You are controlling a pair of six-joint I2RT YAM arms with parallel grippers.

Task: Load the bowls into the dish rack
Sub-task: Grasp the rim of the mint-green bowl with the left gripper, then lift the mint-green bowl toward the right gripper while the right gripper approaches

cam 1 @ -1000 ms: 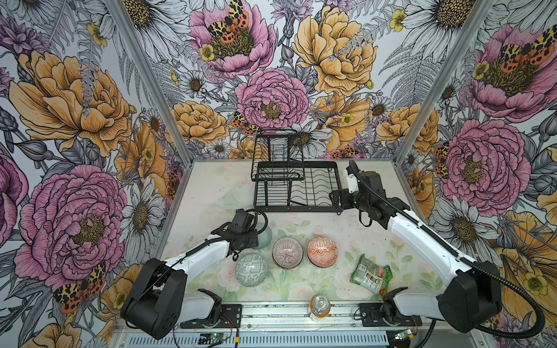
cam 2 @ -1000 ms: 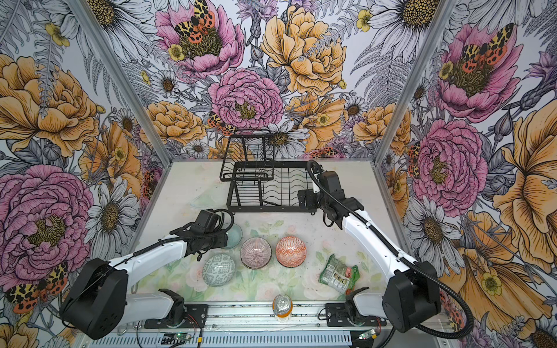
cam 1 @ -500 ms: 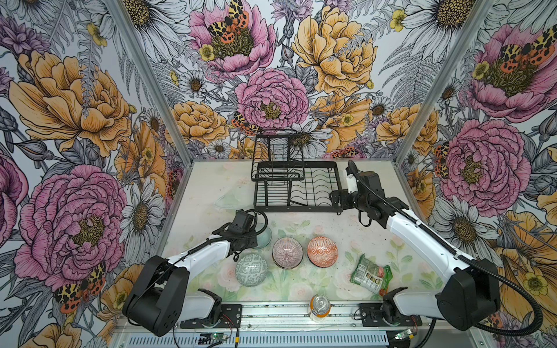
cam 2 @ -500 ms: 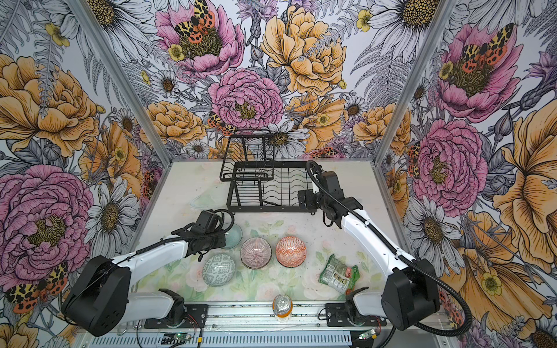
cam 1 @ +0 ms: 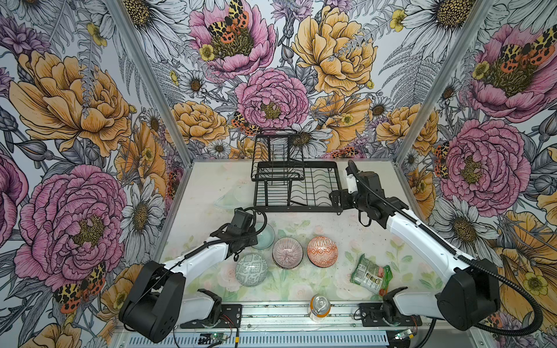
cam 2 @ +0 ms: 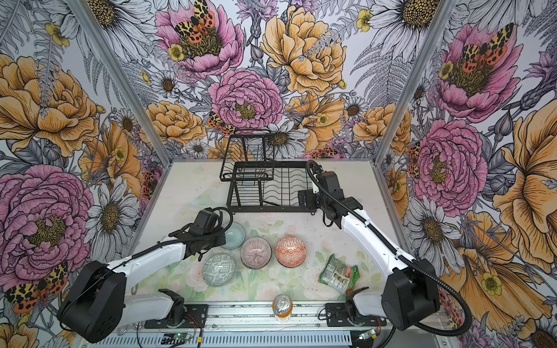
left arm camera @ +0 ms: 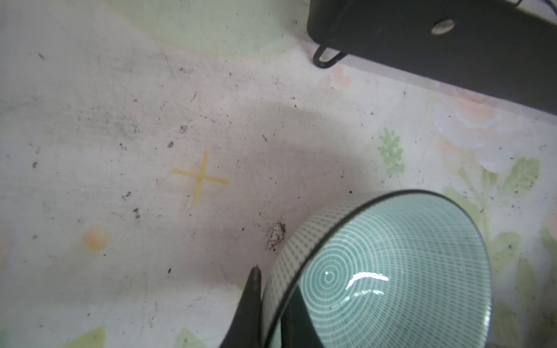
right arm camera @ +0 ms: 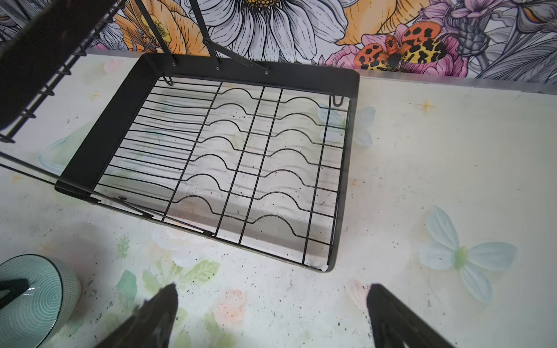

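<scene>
My left gripper [cam 1: 253, 238] [left arm camera: 275, 310] is shut on the rim of the pale teal bowl [cam 1: 265, 236] [left arm camera: 391, 271], one finger [left arm camera: 252, 301] outside the wall and one inside. The bowl stands on the table in front of the dish rack [cam 1: 298, 208] [cam 2: 268, 208]. Three more bowls lie nearby in both top views: pink-striped [cam 1: 287, 252], orange-white [cam 1: 322, 251] and grey-green maze [cam 1: 251, 269]. My right gripper [cam 1: 336, 200] [right arm camera: 272, 296] hangs open and empty at the rack's front right corner. The rack [right arm camera: 99, 135] holds nothing.
A green snack packet [cam 1: 371, 273] lies at the front right. A drink can [cam 1: 319, 306] stands at the table's front edge. The rack's raised upper tier [cam 1: 278, 173] sits over its left part. Flowered walls close in three sides.
My left gripper has closed onto the teal bowl's rim. Neither arm has visibly shifted, and the right gripper stays open.
</scene>
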